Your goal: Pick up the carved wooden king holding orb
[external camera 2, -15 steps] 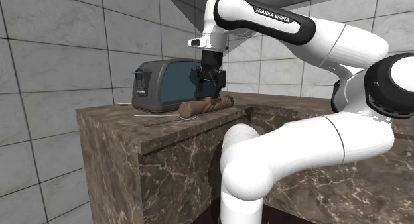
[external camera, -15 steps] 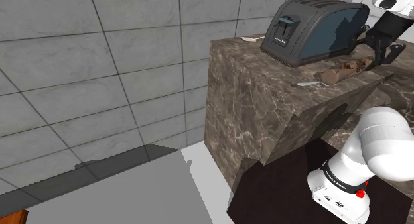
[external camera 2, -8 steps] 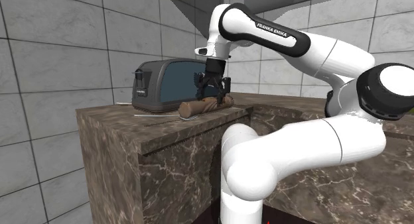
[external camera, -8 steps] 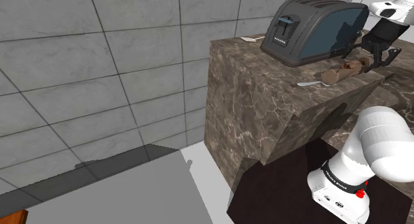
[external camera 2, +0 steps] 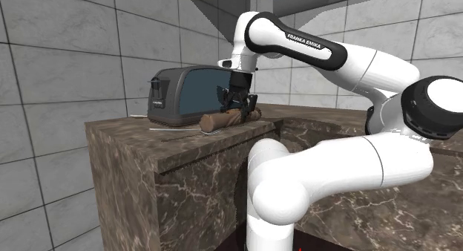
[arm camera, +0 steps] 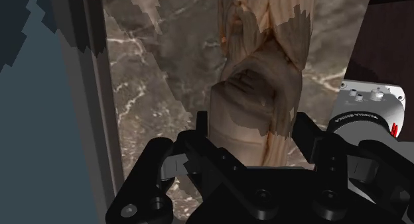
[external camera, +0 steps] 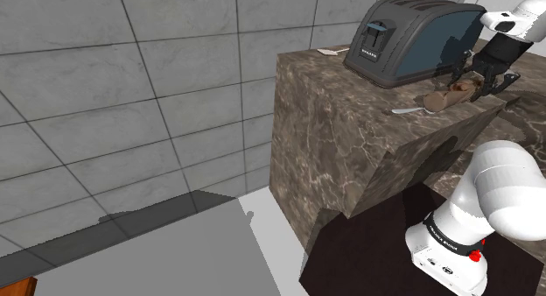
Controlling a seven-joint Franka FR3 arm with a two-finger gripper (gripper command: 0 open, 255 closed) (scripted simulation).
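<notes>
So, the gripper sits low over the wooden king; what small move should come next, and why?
Probably close the gripper. Its open fingers stand on either side of the wooden king, which lies flat on the marble counter beside the toaster, so a squeeze should secure it before any lift.

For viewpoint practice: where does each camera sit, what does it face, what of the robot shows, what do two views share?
Shoulder view: beside the stand, looking down on the marble counter; lower arm, gripper.
Second exterior view: near counter height, facing its corner; most of the arm.
Wrist view: above the gripper, looking along it at the wooden king.
Shared: both exterior views show toaster, king.
</notes>
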